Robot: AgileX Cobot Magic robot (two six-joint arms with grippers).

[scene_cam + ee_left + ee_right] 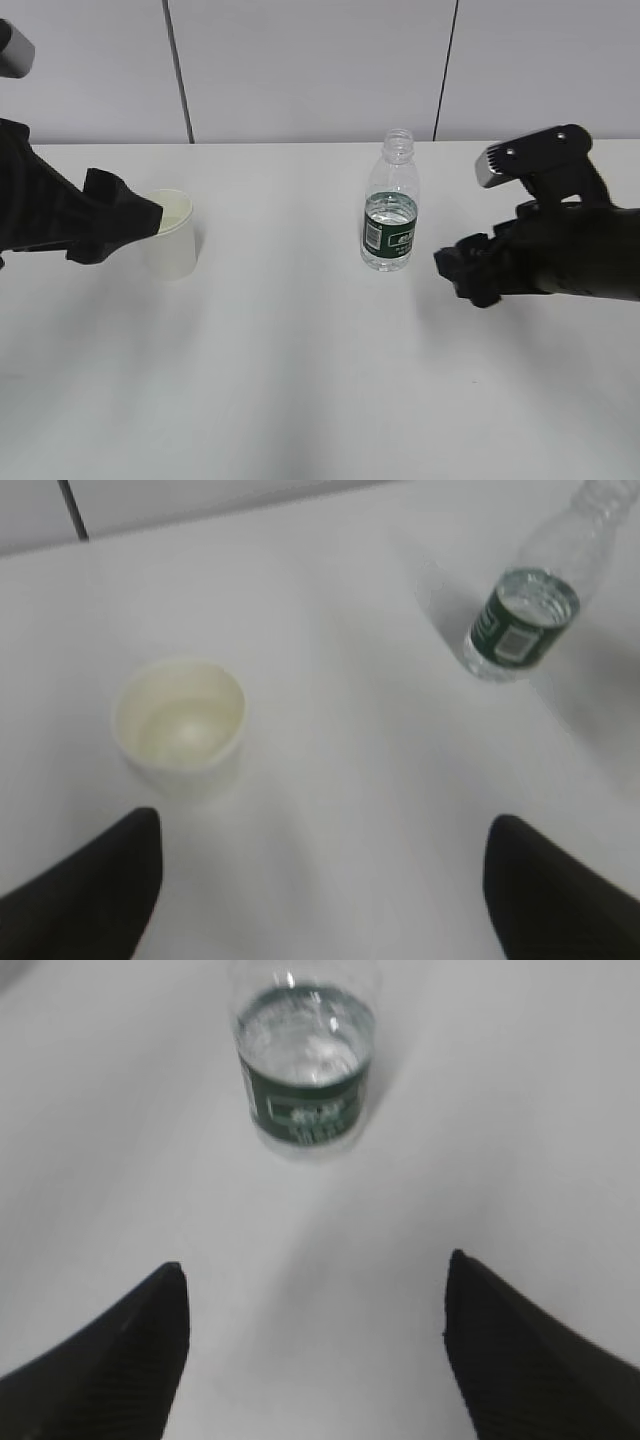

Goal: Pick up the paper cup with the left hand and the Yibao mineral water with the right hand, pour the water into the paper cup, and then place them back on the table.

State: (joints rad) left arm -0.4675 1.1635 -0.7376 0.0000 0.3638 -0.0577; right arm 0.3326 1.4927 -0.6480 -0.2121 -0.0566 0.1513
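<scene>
A plain white table (pixel 300 380) fills the lower frame of the exterior view, with pale wall panels behind it. Nearest, at the right edge, the right hand (pixel 462 270) hangs low over the table; in the right wrist view its fingers (pixel 120 1360) are spread wide with nothing between them, well short of the bottle. At the left edge, the left hand (pixel 140 215) overlaps the paper cup (pixel 172 235) in the exterior view, but the left wrist view shows its fingers (pixel 90 890) released and apart from the cup. The cup stands upright at centre left. Farther back, at centre, the Yibao mineral water (pixel 390 205) stands upright and uncapped, partly filled.
</scene>
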